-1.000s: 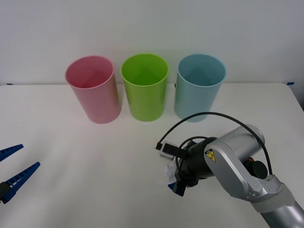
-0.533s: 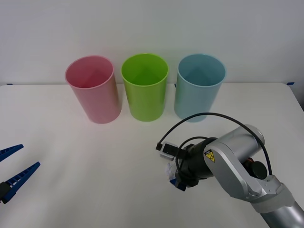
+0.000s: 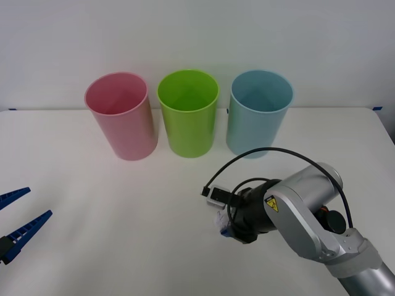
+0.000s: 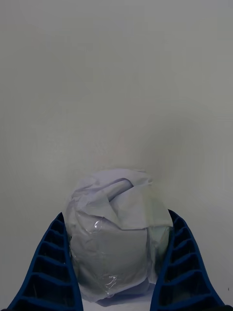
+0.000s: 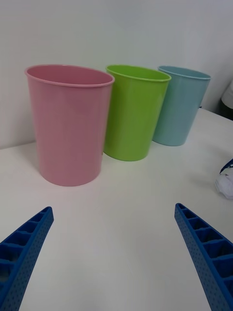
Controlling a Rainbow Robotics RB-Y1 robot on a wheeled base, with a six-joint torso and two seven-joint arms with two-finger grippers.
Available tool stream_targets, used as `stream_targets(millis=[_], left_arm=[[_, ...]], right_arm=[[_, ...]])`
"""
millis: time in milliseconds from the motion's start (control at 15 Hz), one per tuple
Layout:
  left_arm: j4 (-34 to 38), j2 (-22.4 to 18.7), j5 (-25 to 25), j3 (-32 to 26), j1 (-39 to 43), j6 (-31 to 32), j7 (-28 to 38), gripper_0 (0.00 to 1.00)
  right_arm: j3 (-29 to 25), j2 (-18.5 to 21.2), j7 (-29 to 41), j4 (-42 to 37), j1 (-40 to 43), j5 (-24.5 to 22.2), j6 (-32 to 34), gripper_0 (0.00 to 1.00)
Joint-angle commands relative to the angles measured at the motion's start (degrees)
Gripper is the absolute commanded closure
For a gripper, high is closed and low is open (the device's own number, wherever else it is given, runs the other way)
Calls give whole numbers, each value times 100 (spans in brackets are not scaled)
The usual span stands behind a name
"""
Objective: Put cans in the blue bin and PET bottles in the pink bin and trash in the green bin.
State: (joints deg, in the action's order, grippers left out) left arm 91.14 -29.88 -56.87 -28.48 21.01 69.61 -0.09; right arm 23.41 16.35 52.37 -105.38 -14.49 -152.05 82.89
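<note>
Right wrist view: my right hand [image 4: 116,272] had just closed its fingers on the trash [image 4: 116,233], low over the table [image 3: 123,203]; the green bin [image 3: 188,114] awaited, left hand [image 3: 15,219] open, idle.

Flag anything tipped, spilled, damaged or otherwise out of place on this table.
Nothing stands out. The pink bin, green bin and blue bin stand upright in a row. The right gripper is shut on the trash; the left gripper waits open.
</note>
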Motion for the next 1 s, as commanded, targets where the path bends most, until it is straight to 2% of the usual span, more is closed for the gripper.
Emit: stream_targets(millis=[67, 267, 467, 733, 1000], left_arm=[[0, 0, 0, 0, 0, 0, 0, 14], [0, 0, 0, 0, 0, 0, 0, 15], [0, 0, 0, 0, 0, 0, 0, 15], [0, 0, 0, 0, 0, 0, 0, 15], [0, 0, 0, 0, 0, 0, 0, 14]], right_arm=[[5, 35, -8, -18, 17, 44, -62, 100], [-100, 246, 45, -449, 113, 343, -221, 100], [-505, 369, -8, -1222, 526, 492, -168, 100], [-1410, 826, 36, -2083, 896, 1486, -27, 100], [-2544, 1160, 63, -2180, 720, 2778, 140, 100]])
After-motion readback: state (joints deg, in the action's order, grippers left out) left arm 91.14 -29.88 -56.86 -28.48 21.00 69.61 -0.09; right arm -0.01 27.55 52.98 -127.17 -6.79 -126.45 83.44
